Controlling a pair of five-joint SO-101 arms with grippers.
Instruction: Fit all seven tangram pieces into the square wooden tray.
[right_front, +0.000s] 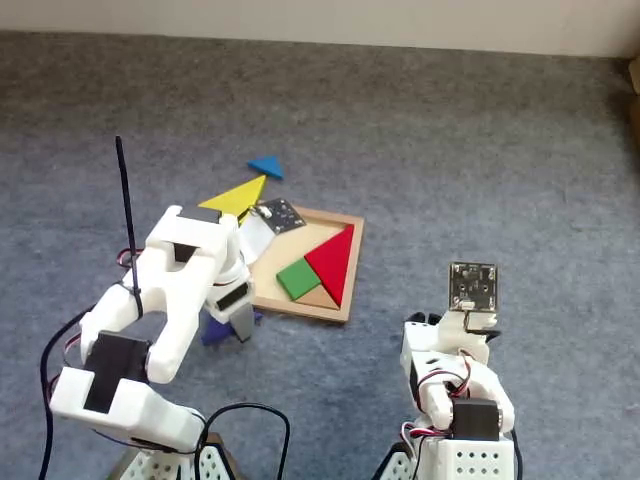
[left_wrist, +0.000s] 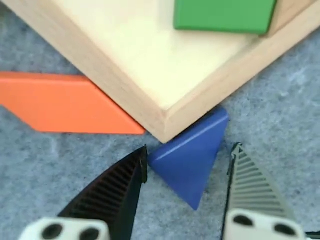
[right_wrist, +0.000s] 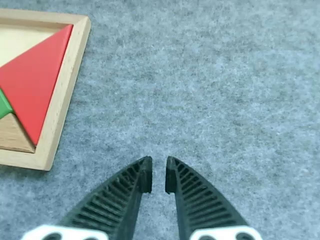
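Observation:
The square wooden tray (right_front: 345, 262) holds a red triangle (right_front: 335, 258) and a green square (right_front: 297, 279). My left gripper (left_wrist: 189, 156) is open just off the tray's near-left corner (left_wrist: 165, 120), and a dark blue triangle (left_wrist: 192, 157) lies on the carpet between its fingers. An orange parallelogram (left_wrist: 65, 102) rests against the tray's outer edge beside it. A yellow triangle (right_front: 238, 195) and a small blue triangle (right_front: 266, 166) lie beyond the tray. My right gripper (right_wrist: 156, 175) is shut and empty over bare carpet, to the right of the tray (right_wrist: 70, 85).
Grey carpet covers the whole table. The left arm (right_front: 160, 310) overhangs the tray's left side and hides part of it. The right arm (right_front: 455, 385) sits folded at the front right, with open carpet around and beyond it.

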